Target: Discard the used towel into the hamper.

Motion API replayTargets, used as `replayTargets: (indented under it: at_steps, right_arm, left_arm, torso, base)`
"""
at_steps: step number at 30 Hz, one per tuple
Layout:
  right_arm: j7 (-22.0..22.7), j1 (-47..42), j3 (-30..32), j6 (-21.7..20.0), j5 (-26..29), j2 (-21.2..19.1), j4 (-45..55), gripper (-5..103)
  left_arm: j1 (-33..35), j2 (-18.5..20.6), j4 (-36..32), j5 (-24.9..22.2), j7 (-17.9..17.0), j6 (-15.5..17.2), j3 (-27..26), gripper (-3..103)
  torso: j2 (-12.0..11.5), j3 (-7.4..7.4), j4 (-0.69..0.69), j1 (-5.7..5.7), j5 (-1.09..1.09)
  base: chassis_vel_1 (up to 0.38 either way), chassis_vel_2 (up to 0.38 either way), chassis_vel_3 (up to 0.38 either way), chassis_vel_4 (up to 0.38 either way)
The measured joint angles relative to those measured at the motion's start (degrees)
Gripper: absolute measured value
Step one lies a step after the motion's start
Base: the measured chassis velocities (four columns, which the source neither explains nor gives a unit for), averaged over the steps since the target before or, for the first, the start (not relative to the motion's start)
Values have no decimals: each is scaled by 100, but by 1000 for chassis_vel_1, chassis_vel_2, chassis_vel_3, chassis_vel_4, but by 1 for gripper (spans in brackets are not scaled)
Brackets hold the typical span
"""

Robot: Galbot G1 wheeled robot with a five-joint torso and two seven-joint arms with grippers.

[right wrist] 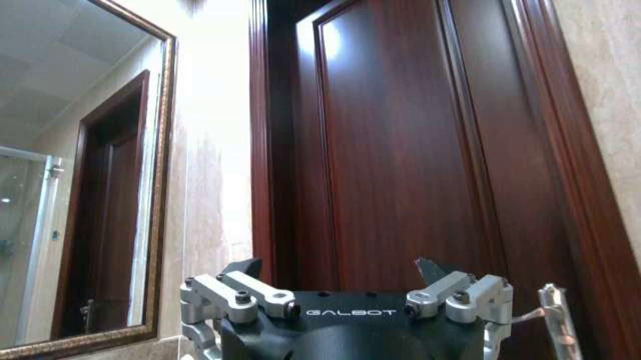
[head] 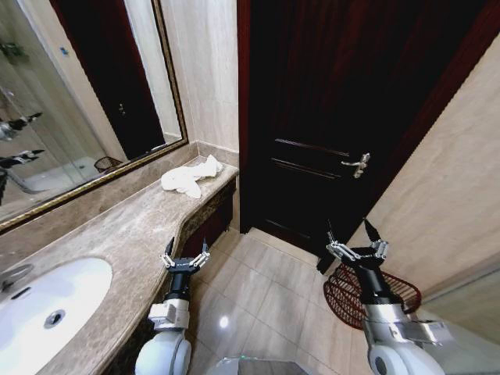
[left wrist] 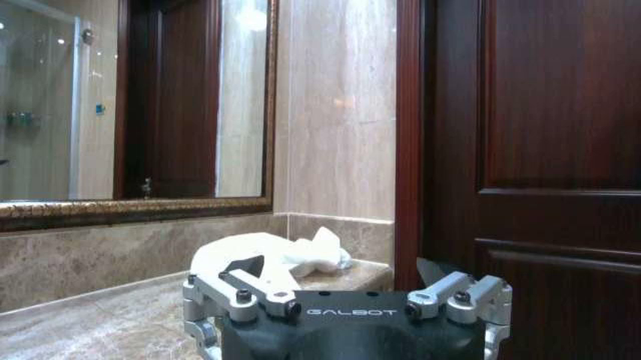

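Towel (head: 190, 178), white and crumpled, lies at the far end of the marble worktop (head: 117, 226), the hamper (head: 367, 293) sits on the floor at right, and left claw (head: 185, 251) and right claw (head: 357, 237) both hang spread, empty.

white towel (head: 190, 179), reddish-brown hamper (head: 344, 295)

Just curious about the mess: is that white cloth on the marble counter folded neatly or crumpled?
Crumpled. The white towel lies in a loose, bunched heap with uneven folds at the far end of the beige marble counter, near the dark wooden door.
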Motion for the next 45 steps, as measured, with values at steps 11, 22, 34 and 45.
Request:
replayTargets:
  at_steps: [11, 22, 34, 45]
  right_arm:
    - [-115, -3, -27, 209, -43, 45, -44, 100]
    - [-79, -21, -53, 209, -81, 95, -32, 100]
    - [-10, 15, -129, 651, -95, 51, -100, 100]
    - [152, 12, -88, 594, -60, -31, -57, 100]
  left_arm:
    - [5, 0, -125, -103, -26, 29, -53, 97]
    - [-25, 0, -227, -207, -112, 161, -60, 97]
    - [-70, 0, -312, -333, -367, 380, -40, 99]
    - [-140, 0, -325, -416, -529, 450, -115, 99]
  torso:
    - [0, 0, 0, -1, 0]
    - [1, 0, 1, 1, 1]
    - [-12, -5, 0, -2, 0]
    - [-116, -62, 1, -59, 0]
  base:
    - [-77, 94, 64, -106]
    - [-125, 139, 131, -123]
    - [-94, 103, 89, -88]
    - [44, 32, 23, 36]
